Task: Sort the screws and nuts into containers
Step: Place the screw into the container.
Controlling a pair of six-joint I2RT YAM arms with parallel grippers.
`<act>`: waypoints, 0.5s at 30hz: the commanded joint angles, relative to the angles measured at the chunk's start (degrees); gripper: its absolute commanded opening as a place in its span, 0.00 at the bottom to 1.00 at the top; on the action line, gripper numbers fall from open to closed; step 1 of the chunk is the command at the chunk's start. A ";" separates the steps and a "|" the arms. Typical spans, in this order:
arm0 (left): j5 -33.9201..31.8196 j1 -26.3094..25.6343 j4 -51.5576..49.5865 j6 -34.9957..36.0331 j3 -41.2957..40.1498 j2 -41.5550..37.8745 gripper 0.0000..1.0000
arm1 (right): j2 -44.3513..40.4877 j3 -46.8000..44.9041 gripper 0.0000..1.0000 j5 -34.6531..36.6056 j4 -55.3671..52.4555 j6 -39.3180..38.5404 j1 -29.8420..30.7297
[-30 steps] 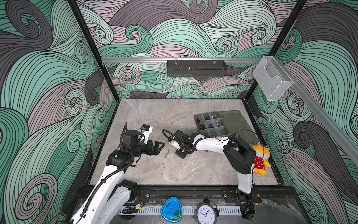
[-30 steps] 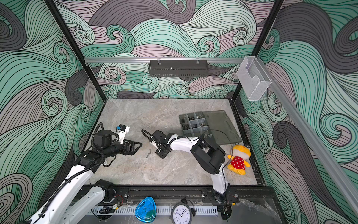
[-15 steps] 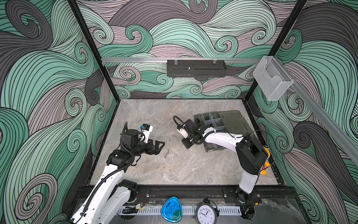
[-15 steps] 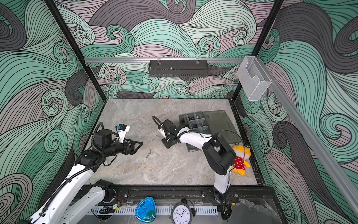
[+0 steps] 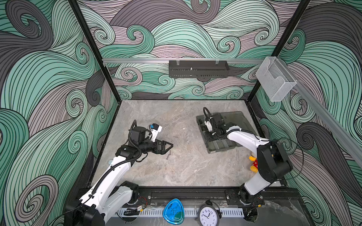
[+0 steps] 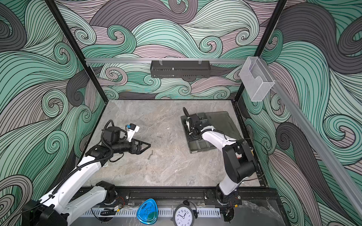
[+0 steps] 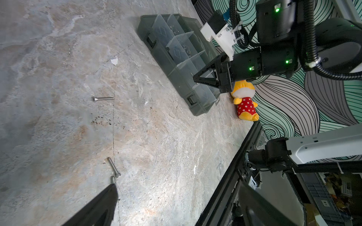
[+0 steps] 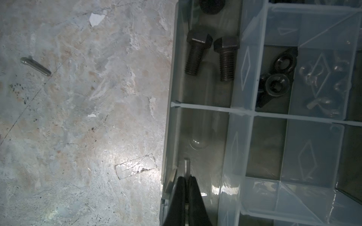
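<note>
The right pincer [image 8: 187, 179] is clamped narrow on a silver screw [image 8: 187, 166]. It grips one end, so the shaft pokes out past the tips and should fall clear once the jaws part. It hangs low over an edge compartment [image 8: 203, 140] of the box [image 8: 168, 127] that appears empty, probably because this long, thin kind is meant to have a cell of its own. The next cell along that edge holds at least three black bolts [image 8: 195, 52]. Past a divider lie black wing nuts [image 8: 278, 78], then silver wing nuts [image 8: 323, 78], so each kind is kept apart. Judging by this, the step in hand is the release. Well apart from the box, the left pincer [image 5: 170, 145] sits well above the counter [image 7: 58, 58], turned on its side with its jaws wide. Just beside its tip lie two screws [image 7: 114, 168], touching end to end, which look like its next pick. A lone screw [image 7: 103, 98] rests on the bare counter between that pair and the box.
</note>
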 commanded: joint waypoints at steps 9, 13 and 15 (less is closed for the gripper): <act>0.52 -0.46 -1.70 4.02 4.68 2.79 0.99 | 2.33 1.48 0.17 4.25 -0.71 0.79 -0.09; 0.22 -0.46 -1.86 4.63 4.19 1.63 0.99 | 2.24 3.33 0.23 4.65 -1.04 0.31 -0.01; -1.01 -0.48 -2.25 4.53 4.46 1.04 0.98 | 1.68 4.31 0.23 4.17 -1.03 -0.08 0.23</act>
